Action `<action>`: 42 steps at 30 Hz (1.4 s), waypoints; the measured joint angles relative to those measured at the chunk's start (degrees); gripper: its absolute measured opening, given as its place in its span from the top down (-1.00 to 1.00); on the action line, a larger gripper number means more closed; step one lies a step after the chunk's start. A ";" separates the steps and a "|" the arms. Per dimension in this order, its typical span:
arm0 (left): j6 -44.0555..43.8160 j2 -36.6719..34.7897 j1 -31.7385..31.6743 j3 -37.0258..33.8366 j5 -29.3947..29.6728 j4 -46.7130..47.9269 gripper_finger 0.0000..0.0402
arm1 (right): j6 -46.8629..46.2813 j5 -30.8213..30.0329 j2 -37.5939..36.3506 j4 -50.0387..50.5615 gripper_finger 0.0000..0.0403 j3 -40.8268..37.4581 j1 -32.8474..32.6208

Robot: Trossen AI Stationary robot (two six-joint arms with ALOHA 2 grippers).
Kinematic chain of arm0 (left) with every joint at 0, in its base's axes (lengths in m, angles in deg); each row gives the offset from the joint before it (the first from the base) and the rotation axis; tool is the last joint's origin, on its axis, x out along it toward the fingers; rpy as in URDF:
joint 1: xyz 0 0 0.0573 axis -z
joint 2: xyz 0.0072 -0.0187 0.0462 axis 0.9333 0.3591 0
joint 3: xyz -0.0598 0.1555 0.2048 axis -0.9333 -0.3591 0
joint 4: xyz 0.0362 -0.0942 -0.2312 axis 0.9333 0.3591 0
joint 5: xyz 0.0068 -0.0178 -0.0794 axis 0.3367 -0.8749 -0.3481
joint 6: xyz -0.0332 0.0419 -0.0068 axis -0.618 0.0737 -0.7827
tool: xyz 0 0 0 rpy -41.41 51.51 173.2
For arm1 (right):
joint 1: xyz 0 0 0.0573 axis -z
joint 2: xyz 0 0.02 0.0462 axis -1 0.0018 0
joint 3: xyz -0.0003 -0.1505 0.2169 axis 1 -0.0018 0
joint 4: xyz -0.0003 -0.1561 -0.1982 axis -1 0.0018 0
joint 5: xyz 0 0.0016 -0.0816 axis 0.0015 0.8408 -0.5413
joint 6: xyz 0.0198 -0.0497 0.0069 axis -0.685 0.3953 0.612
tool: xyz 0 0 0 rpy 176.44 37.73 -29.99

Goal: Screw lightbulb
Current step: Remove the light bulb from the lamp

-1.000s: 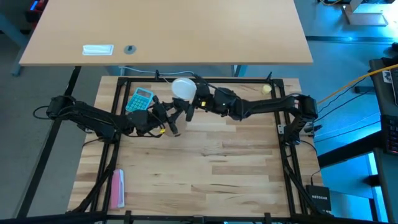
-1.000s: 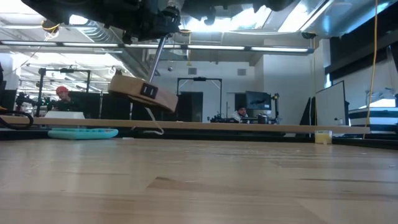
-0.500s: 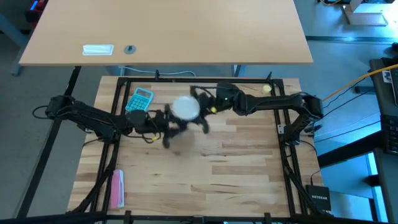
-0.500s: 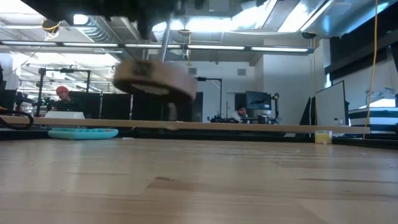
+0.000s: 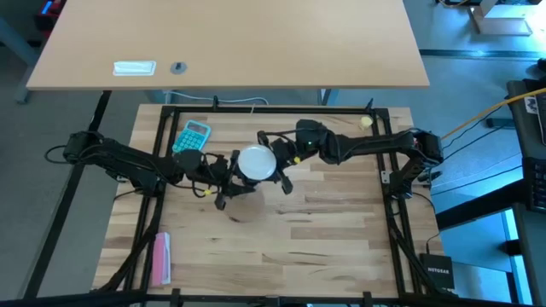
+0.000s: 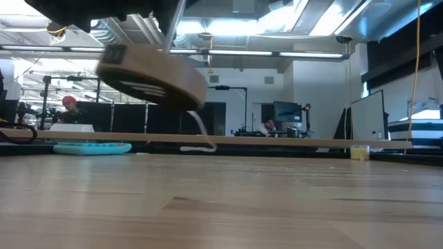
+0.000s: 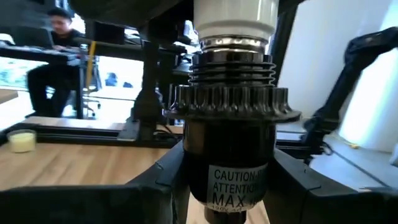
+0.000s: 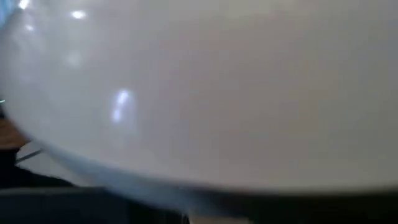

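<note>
The white lightbulb [image 5: 256, 162] stands with its silvery screw base [image 7: 233, 62] in the black socket [image 7: 231, 143], above the table's middle. The socket belongs to a round wooden disc [image 6: 149, 69], which hangs tilted and clear of the table, its underside showing. My left gripper [image 5: 229, 175] reaches in from the table's left and is shut on the socket. My right gripper [image 5: 275, 162] comes from the right and is shut at the bulb, whose dome [image 8: 199, 93] fills its wrist view. My left gripper pinches the black socket's body [image 7: 186, 168] between its two fingers [image 7: 155, 186], below the ribbed collar. The socket stands upright between them with the bulb on top, and the disc is lifted clear of the table. My right gripper has its fingers at the bulb's far and near sides [image 5: 271, 147], coming level from the table's right. The dome hides the place of contact, so which part of the bulb they hold cannot be told.
A teal calculator [image 5: 193, 136] lies at the far left, a pink object [image 5: 161, 257] at the near left edge, a small yellowish ball [image 5: 365, 122] at the far right. A white cord [image 6: 201, 135] hangs from the disc. People sit in the room behind.
The bulb, socket and disc have swung toward the table's near edge, and the disc now hangs higher and nearer the low camera, still tipped down toward the right. My right gripper has followed the bulb a little toward the near edge.
</note>
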State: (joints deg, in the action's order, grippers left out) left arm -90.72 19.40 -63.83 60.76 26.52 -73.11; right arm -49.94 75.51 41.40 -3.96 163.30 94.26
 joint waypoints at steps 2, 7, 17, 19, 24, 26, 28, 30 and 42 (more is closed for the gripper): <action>0.88 0.00 0.05 0.00 1.97 0.16 0.33 | -0.45 -2.50 -0.06 1.21 0.23 0.15 -0.03; 3.36 0.02 -0.05 -0.04 9.21 0.64 0.33 | -1.32 -7.65 -2.29 22.56 -0.45 5.35 1.86; 7.94 -0.13 -0.48 -0.02 20.31 0.20 0.33 | 1.34 -29.42 -9.18 44.27 -0.72 8.52 2.46; 8.80 -0.13 -0.57 -0.02 23.14 0.21 0.33 | 0.84 -30.07 -9.17 42.98 -0.64 7.81 2.51; 10.76 -0.15 -0.59 0.02 31.53 0.46 0.33 | -1.74 -30.54 -9.09 35.23 -0.52 3.09 2.35; 11.45 -0.15 -0.59 0.02 34.93 0.43 0.33 | -3.20 -30.54 -9.05 33.18 -0.50 1.76 2.38; 11.89 -0.15 -0.61 0.02 36.94 0.42 0.33 | -5.20 -30.54 -9.02 29.21 -0.49 0.13 2.38; 12.40 -0.15 -0.63 0.02 38.45 0.36 0.33 | -8.63 -30.52 -8.37 23.77 -0.49 -1.49 2.38; 12.52 -0.17 -0.68 0.11 40.82 0.59 0.33 | -15.27 -31.26 0.35 -6.12 -0.49 -3.87 2.39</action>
State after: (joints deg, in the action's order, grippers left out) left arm -78.20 19.22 -64.51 60.87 67.34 -72.53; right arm -65.21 44.25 41.75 -10.08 159.43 96.65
